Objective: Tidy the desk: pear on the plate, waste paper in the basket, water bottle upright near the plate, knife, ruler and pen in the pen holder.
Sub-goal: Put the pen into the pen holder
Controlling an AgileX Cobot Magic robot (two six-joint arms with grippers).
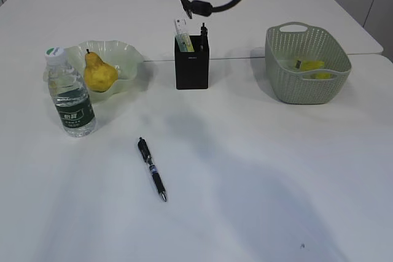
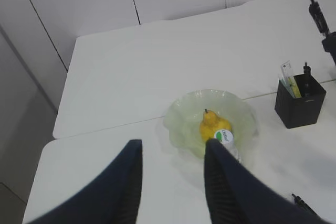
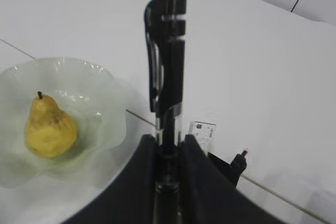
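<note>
Gleaming black pen (image 3: 167, 77), silver clip

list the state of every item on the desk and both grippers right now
pear: on the plate
water bottle: upright, capped, beside the plate
pen holder: upright, ruler inside
basket: upright, waste paper inside
pen on the desk: lying flat
right gripper: shut on a second pen, above the holder
left gripper: open, empty
</note>
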